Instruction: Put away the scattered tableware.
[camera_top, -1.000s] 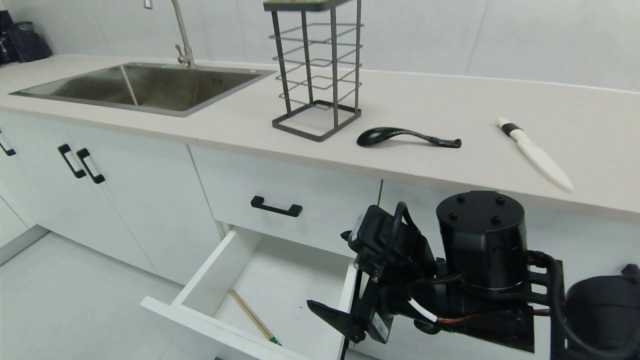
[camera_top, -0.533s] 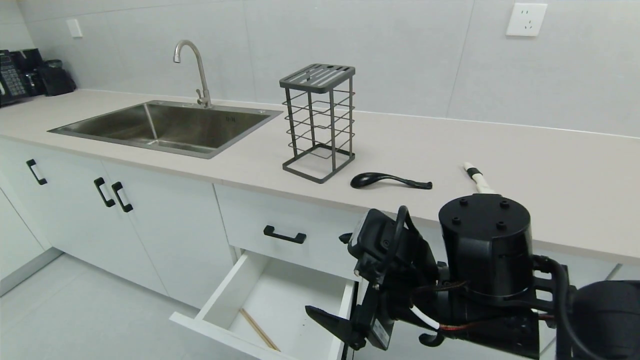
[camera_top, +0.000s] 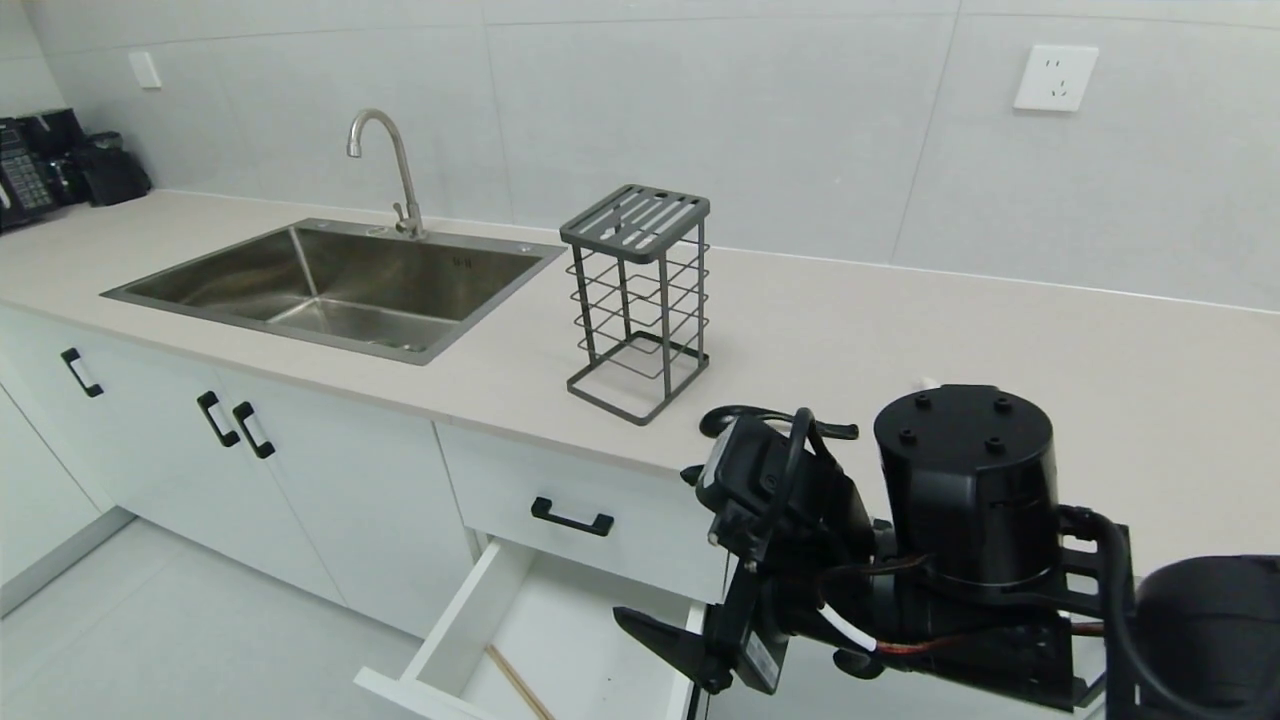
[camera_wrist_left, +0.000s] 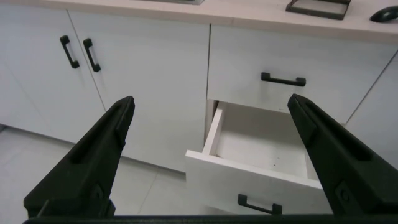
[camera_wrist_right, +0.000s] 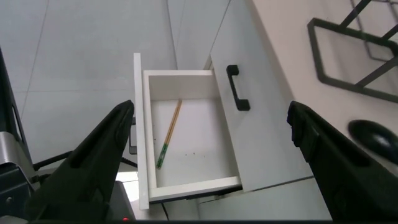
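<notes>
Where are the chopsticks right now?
The chopsticks lie on the floor of the open drawer, under the closed drawer; in the head view they sit low centre, towards its left wall.

I face a wall (camera_top: 780, 120) of large pale grey tiles, with a white socket (camera_top: 1055, 77) high to the right and a switch plate (camera_top: 144, 69) far left. The long beige surface (camera_top: 900, 320) has a steel sink (camera_top: 400, 265) with a curved tap (camera_top: 392, 170) set toward its left end. Under its front edge are white cupboard doors (camera_top: 320, 500) with black handles (camera_top: 228, 423), and one drawer (camera_top: 450, 625) pulled out over a light grey tiled floor (camera_top: 150, 640).
</notes>
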